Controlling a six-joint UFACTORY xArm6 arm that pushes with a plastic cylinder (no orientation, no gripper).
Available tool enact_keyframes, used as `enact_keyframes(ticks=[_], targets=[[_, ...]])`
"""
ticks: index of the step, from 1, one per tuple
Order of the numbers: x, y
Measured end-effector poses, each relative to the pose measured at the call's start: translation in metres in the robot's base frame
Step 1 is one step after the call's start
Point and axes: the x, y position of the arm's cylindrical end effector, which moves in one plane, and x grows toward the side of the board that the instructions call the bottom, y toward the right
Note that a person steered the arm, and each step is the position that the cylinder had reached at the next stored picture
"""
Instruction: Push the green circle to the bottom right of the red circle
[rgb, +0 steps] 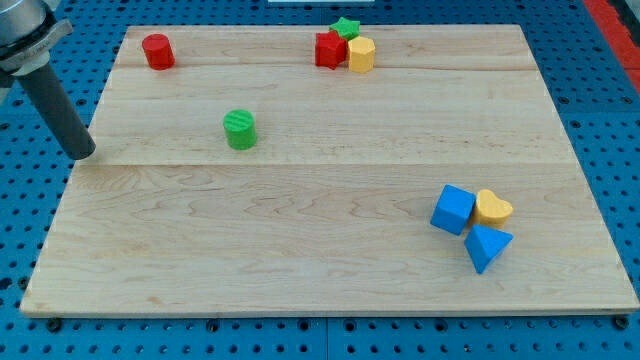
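Now my tip (82, 154) is moving at the wooden board's (300, 270) left edge, touching no block; the rod has no pincer to open or close.
Measured from the green circle (240, 130): tip well left, red circle (157, 51) up-left, red-green-yellow cluster (345, 47) up-right, two blue blocks (470, 225) and yellow heart (493, 207) far down-right.

Green circle (240, 129) lower right of red circle (157, 51); my tip (82, 155) far left.

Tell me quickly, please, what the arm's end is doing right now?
My tip: no gripper, holding nothing; it is moving at the board's left edge, touching no block, left of the green circle and below the red circle.
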Motion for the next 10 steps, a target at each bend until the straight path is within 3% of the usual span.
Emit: enact_keyframes(ticks=[2,3,6,7,10], targets=[[0.038,0.173],[0.038,0.207],[-0.063,0.188],[-0.081,0.142],[-0.076,0.139]])
